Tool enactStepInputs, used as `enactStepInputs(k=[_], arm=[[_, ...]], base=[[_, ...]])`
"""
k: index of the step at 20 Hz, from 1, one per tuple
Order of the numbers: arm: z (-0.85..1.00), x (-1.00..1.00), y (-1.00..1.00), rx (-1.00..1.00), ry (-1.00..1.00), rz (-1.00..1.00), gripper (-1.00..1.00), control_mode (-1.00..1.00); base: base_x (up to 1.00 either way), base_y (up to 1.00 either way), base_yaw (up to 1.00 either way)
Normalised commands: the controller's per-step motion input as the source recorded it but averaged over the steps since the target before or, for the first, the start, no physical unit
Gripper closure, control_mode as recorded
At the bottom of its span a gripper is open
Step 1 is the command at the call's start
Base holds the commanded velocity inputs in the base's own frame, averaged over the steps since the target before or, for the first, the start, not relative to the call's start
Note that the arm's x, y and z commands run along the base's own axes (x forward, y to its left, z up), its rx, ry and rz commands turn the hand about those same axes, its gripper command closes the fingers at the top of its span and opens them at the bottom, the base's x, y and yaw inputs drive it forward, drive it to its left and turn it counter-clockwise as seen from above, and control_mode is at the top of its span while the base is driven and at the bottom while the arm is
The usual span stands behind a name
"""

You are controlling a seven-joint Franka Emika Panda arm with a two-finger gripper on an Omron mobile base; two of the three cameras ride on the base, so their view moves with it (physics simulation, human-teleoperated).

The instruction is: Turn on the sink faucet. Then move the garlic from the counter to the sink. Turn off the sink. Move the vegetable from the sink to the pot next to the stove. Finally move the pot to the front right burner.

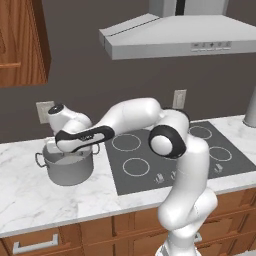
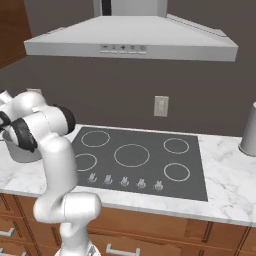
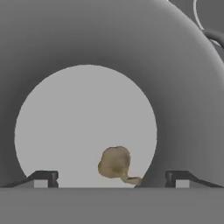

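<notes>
The grey steel pot [image 1: 70, 171] stands on the white marble counter [image 1: 30, 200], left of the dark stove [image 1: 180, 150], and carries no lid. My arm bends left over it and the hand hangs just above its mouth. In the hand view I look straight down into the pot [image 3: 183, 87]. A tan garlic bulb [image 3: 115, 162] lies loose on its pale floor. My gripper [image 3: 111, 179] is open, fingertips wide apart, holding nothing. The arm partly hides the pot [image 2: 20, 150] in the right base view. The front right burner [image 2: 176, 171] is bare. Sink and faucet are out of view.
A grey range hood [image 1: 175, 35] hangs over the stove [image 2: 140, 160]. Several small knobs [image 2: 125, 181] line the cooktop's front edge. A tall grey cylinder [image 2: 248, 132] stands on the counter at far right. A wooden wall cabinet [image 1: 20, 40] hangs upper left.
</notes>
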Motion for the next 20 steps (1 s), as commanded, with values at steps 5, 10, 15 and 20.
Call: enactStepInputs(k=[5, 10, 15, 20], arm=[[0.11, 0.00, -0.03, 0.04, -0.05, -0.01, -1.00, -1.00], [0.17, -0.05, -0.22, 0.03, -0.02, -0.10, -1.00, -1.00], [0.17, -0.18, -0.30, 0.03, 0.00, -0.15, -1.00, -1.00], [0.07, -0.31, -0.37, 0.03, 0.00, -0.16, -1.00, -1.00]], base=[[0.00, 0.00, 0.00], [0.00, 0.00, 0.00], [0.00, 0.00, 0.00], [0.00, 0.00, 0.00]])
